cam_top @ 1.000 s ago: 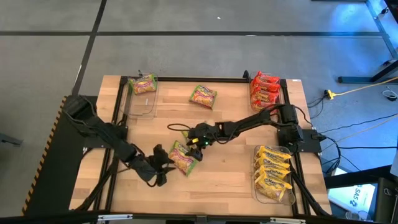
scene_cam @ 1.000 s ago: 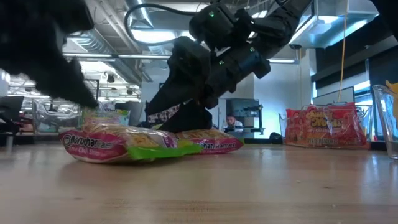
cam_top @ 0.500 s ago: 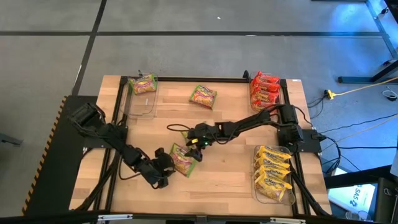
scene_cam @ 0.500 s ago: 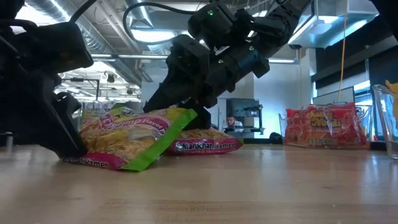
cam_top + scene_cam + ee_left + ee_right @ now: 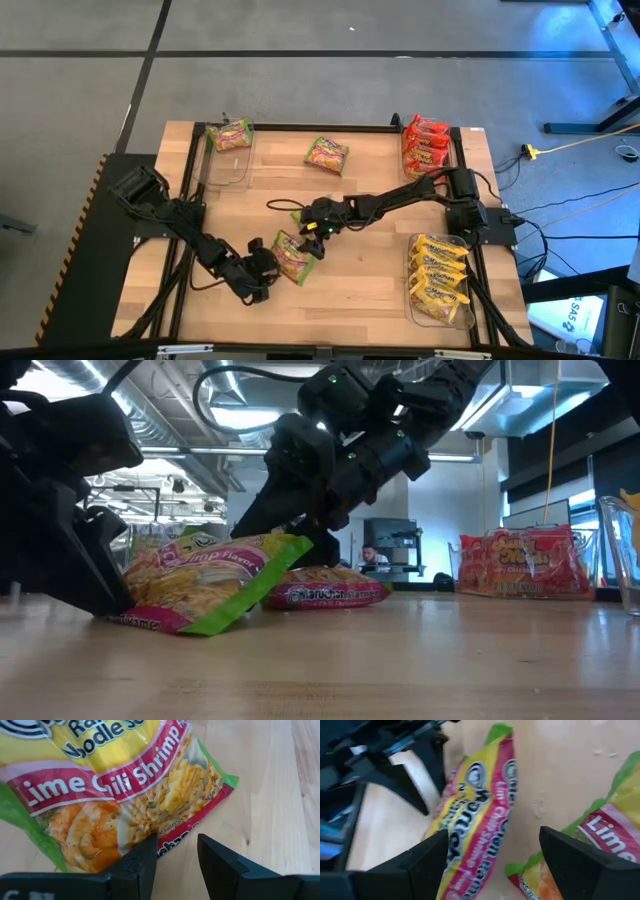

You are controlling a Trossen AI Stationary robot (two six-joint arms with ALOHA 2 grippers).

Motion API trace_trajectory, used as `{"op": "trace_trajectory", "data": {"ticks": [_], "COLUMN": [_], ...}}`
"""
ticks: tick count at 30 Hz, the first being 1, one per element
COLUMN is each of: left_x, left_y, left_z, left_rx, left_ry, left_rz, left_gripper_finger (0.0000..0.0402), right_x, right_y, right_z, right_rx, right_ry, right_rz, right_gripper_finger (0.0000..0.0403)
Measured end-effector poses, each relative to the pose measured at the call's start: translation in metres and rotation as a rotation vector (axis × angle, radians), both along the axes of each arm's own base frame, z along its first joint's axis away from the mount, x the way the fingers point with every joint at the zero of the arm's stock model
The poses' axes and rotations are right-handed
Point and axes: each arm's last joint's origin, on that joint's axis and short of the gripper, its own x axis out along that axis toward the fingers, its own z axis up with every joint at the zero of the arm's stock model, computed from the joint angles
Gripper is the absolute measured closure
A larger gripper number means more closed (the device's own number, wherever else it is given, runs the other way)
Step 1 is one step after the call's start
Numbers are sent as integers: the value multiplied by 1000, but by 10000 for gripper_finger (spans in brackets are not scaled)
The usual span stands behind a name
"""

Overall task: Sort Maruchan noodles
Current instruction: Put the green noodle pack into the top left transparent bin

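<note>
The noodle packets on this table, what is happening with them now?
The left end effector has lifted one edge of a green-pink packet near the table's middle. The right end effector hovers open just beyond it. Another green-pink packet lies loose; one sits in a clear bin. Red packets and yellow packets fill the right-side bins.

Glossy plastic packet [image 5: 115, 790], wooden table [image 5: 270, 795]

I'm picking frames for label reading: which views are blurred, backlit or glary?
Right wrist view: motion-blurred, the Lime Chili Shrimp packet lettering smeared. Left wrist view: sharp, the tilted packet's print readable, mild sheen on the plastic. Low view: bright ceiling lights leave the left gripper and right gripper as dark silhouettes. High view: evenly lit.
</note>
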Motion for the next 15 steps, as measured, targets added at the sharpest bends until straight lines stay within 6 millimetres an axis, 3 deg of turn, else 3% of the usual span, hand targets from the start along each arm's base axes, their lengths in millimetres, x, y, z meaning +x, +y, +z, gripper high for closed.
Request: {"op": "trace_trajectory", "data": {"ticks": [15], "left_x": [2], "left_y": [3], "left_z": [0], "left_rx": [6], "left_ry": [-8], "left_rz": [15], "left_gripper_finger": [266], "right_x": [7], "right_y": [29], "right_z": [-12], "right_rx": [24], "right_ry": [-24], "right_rz": [47], "right_gripper_finger": [107]}}
